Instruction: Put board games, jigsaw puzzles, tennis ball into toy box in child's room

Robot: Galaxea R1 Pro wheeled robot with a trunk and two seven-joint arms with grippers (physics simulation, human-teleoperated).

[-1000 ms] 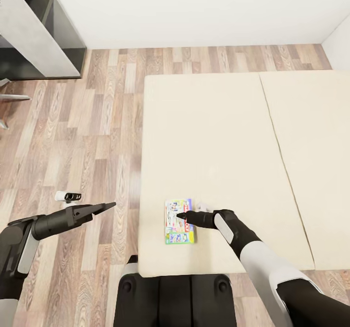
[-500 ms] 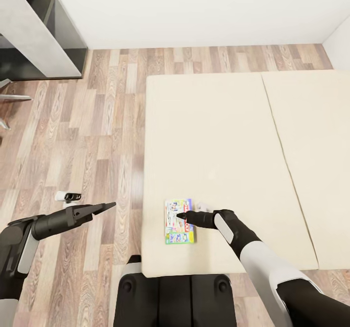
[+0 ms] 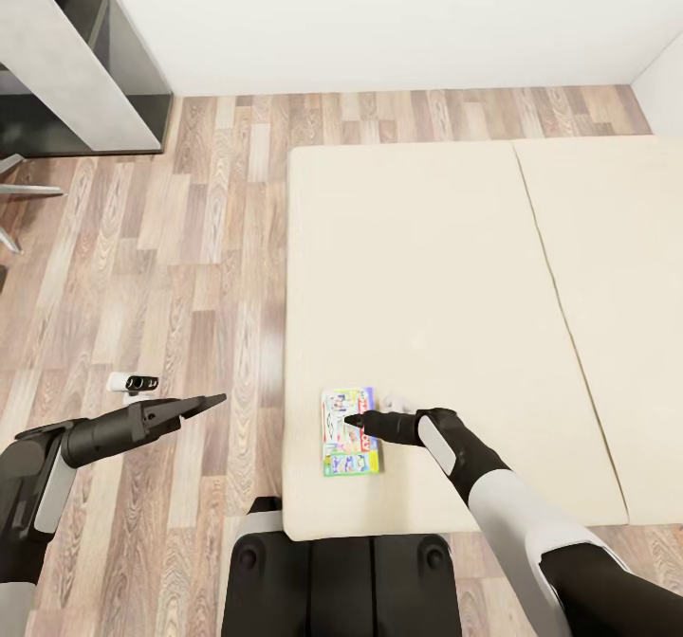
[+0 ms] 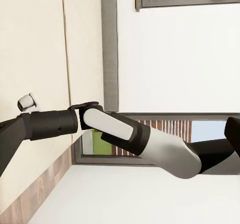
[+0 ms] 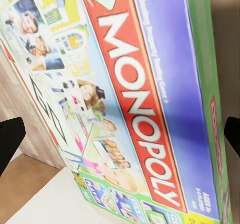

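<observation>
A colourful Monopoly board game (image 3: 350, 433) is held above the beige bed (image 3: 427, 267), close to its near left corner. My right gripper (image 3: 353, 420) holds the box, fingers pointing left. In the right wrist view the printed lid (image 5: 130, 114) sits very close, and the right gripper (image 5: 120, 134) grips the box with its dark fingertips (image 5: 9, 136) far apart at either side. My left gripper (image 3: 214, 399) hangs over the wood floor left of the bed, open and holding nothing. The toy box, jigsaw puzzles and tennis ball are out of view.
A small white camera sits on my right wrist. Another small white-and-black camera sits on my left wrist. A grey-topped desk with a dark frame (image 3: 66, 59) stands at the far left by the white wall.
The whole view has slid a little, so the bed sits slightly further right in the picture. Both arms and the Monopoly box hold their places relative to me.
</observation>
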